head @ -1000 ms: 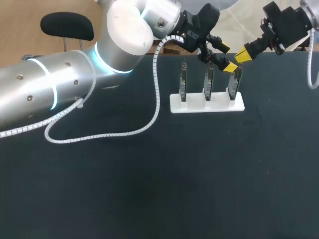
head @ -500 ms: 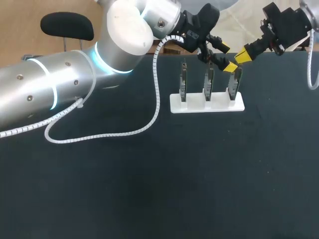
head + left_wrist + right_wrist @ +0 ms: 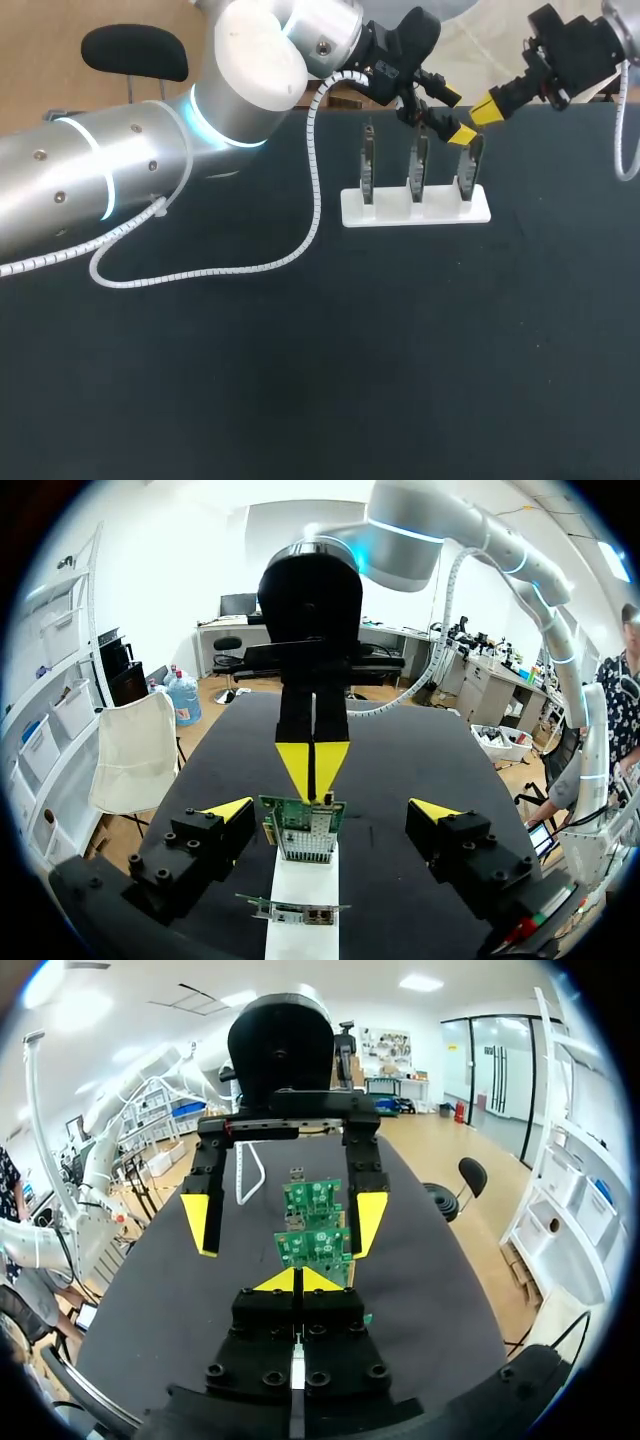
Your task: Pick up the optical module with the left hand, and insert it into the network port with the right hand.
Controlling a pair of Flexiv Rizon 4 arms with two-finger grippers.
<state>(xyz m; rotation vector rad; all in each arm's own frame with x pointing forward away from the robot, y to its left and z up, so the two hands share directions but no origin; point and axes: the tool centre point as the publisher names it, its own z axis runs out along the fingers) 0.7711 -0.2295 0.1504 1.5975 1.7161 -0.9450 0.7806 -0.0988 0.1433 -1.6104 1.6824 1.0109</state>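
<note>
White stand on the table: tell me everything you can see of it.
The white stand is a flat oblong base, plastic by the look, lying on the black table near its far edge. Three green circuit boards stand upright in it in an evenly spaced row. No claw touches it: the left claw hangs open astride the board at its right end; the right claw, shut, is just beyond that.

Left hand (image 3: 332,810) spread wide, facing right hand (image 3: 297,1280), apparently pinched closed
</note>
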